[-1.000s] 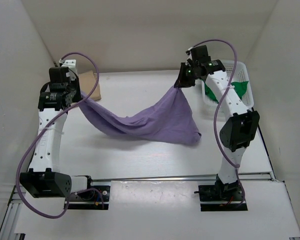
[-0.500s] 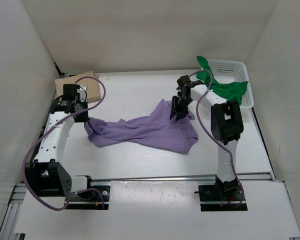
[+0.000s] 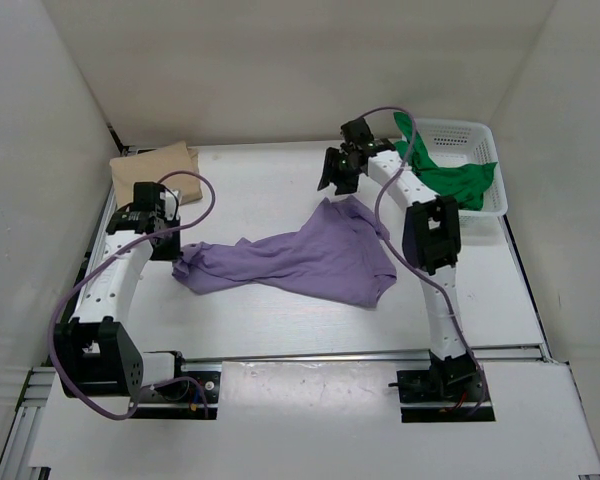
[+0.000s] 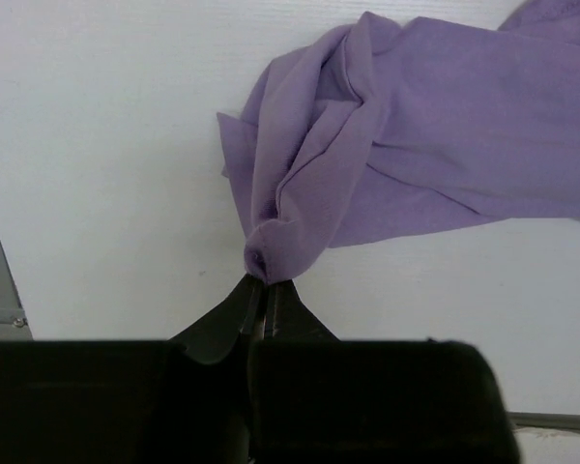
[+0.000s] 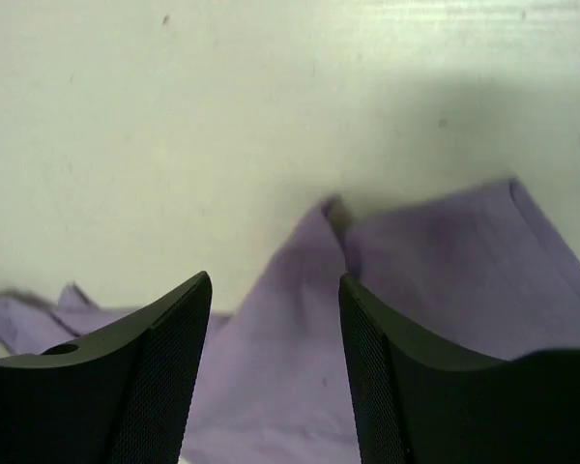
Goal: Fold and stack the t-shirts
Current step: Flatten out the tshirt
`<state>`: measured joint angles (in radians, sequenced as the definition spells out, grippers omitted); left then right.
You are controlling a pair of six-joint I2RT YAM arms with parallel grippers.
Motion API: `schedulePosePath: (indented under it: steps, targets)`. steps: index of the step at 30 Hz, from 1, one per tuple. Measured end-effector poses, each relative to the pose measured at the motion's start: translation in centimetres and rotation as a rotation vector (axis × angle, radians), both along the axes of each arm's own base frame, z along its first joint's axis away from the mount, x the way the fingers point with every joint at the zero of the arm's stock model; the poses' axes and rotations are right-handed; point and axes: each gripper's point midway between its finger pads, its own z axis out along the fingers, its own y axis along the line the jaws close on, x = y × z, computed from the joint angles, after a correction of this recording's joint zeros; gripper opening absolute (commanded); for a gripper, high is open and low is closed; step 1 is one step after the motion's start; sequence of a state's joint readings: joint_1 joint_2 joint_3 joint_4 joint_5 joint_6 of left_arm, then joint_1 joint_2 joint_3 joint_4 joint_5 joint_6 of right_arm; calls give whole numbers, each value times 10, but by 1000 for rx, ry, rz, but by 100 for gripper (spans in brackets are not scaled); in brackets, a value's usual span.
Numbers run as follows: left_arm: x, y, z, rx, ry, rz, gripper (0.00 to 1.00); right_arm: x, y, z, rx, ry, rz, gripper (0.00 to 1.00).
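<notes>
Now the purple shirt is down on the table; 1 second ago it hung stretched in the air between my 2 grippers. My right gripper has let go and pulled back toward the far edge, its jaws apart with nothing between them. My left gripper stays pinched tight on a bunched corner of the cloth. I judge the laying-out only half done: the soft, thin fabric lies rumpled, twisted into a rope near my left grip and fanning wider to the right, so it needs spreading before any fold. The tan shirt sits folded at the far left corner, and the green shirt spills limp from the white basket.
</notes>
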<state>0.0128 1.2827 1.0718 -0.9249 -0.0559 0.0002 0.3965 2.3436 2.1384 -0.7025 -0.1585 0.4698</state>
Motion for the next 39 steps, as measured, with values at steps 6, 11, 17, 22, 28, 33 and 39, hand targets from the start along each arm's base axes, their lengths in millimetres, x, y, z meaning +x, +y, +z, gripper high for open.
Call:
schedulePosePath:
  steps: [6, 11, 17, 22, 28, 33, 39]
  targets:
    - [-1, -3, -3, -15, 8, -8, 10, 16, 10, -53, -45, 31, -74, 53]
    - [-1, -4, -5, -21, 10, -11, 10, 18, 15, -59, -69, 14, -106, 29]
    - [-2, -6, -8, -31, 19, -16, 10, 11, 10, -65, -94, 27, -122, 11]
    - [-2, -7, -8, -35, 21, -17, 10, 12, 6, -44, -105, -14, -130, 5]
    - [-2, -7, -9, -34, 21, -17, 10, 14, 4, 43, -87, -190, -109, 4]
    - [-2, -4, -9, -28, 20, -10, 10, -28, -8, 136, -40, -344, -79, 3]
    - [-4, 18, -7, 30, 15, 61, 10, -91, -42, 162, -30, -382, -89, 1]
